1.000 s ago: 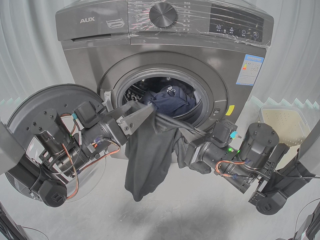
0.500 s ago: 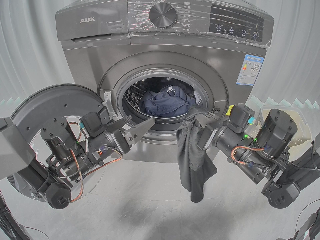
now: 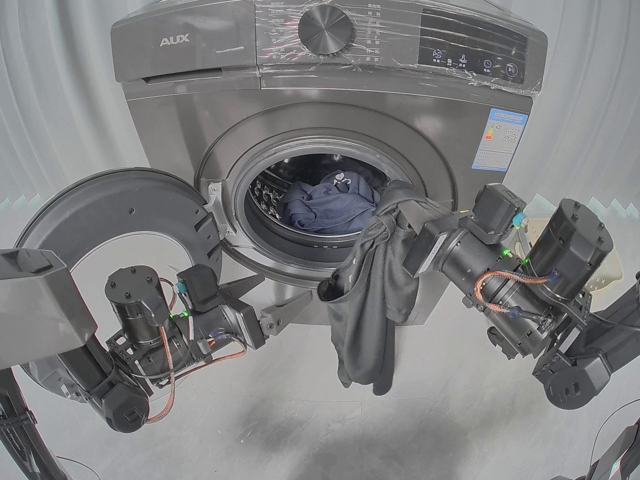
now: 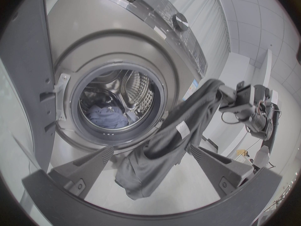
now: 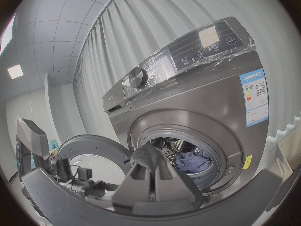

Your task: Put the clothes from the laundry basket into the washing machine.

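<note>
Before pale curtains [image 3: 40, 68], right end effector [image 3: 408, 209] grips dark garment [image 3: 370, 301].

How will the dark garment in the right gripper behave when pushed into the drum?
Likely floppy: the dark garment hangs in limp folds from the right gripper. Probably light: one pinch carries it. Its dangling end may catch the drum rim.

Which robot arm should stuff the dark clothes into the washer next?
Right. The right fingers are shut on the dark clothes, beside the washer opening. The left fingers are open, empty, and lower down near the door.
</note>
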Robot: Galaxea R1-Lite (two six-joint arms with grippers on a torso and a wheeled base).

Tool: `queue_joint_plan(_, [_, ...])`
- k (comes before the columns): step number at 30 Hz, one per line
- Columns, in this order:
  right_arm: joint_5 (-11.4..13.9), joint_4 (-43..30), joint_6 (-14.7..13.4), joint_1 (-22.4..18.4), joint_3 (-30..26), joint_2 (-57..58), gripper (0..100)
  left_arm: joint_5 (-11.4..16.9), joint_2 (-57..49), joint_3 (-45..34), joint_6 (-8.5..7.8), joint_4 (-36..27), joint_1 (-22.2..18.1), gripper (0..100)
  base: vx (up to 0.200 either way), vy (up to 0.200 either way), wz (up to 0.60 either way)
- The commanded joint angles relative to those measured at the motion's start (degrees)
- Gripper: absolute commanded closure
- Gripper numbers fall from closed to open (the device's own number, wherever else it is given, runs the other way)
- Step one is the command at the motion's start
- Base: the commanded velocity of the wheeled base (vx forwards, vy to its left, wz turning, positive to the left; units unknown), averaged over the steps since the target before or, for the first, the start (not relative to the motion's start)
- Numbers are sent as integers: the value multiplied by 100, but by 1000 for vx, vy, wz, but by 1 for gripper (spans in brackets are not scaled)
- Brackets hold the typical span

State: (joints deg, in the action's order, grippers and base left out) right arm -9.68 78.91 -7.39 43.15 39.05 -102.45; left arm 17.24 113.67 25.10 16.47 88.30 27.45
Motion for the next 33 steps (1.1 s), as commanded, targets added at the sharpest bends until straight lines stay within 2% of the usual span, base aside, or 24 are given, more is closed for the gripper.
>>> queue_joint_plan(1, [1, 2, 0, 9, 112, 6, 100, 25, 209, -146, -21, 3, 6, 0, 0, 0, 0])
queue_joint_plan(12, [10, 10, 0, 70, 191, 15, 100, 34, 631, -84, -197, 12, -91, 0, 0, 0, 0])
queue_joint_plan(15, [10, 10, 0, 88, 200, 6, 100, 210, 771, -102, -469, 12, -100, 0, 0, 0, 0])
queue_joint_plan(16, [10, 10, 0, 88, 200, 6, 100, 245, 789, -102, -496, 12, -100, 0, 0, 0, 0])
queue_joint_plan(18, [10, 10, 0, 97, 217, 6, 100, 377, 991, -32, -724, 12, -117, 0, 0, 0, 0])
queue_joint_plan(21, [19, 10, 0, 105, 226, 6, 100, 386, 1184, 118, -830, 12, -109, 0, 0, 0, 0])
queue_joint_plan(31, [10, 10, 0, 176, 217, -21, 100, 412, 1685, 707, -847, 21, 14, 0, 0, 0, 0])
queue_joint_plan(33, [10, 10, -8, 176, 217, -29, 100, 553, 1729, 795, -847, 21, 23, 0, 0, 0, 0])
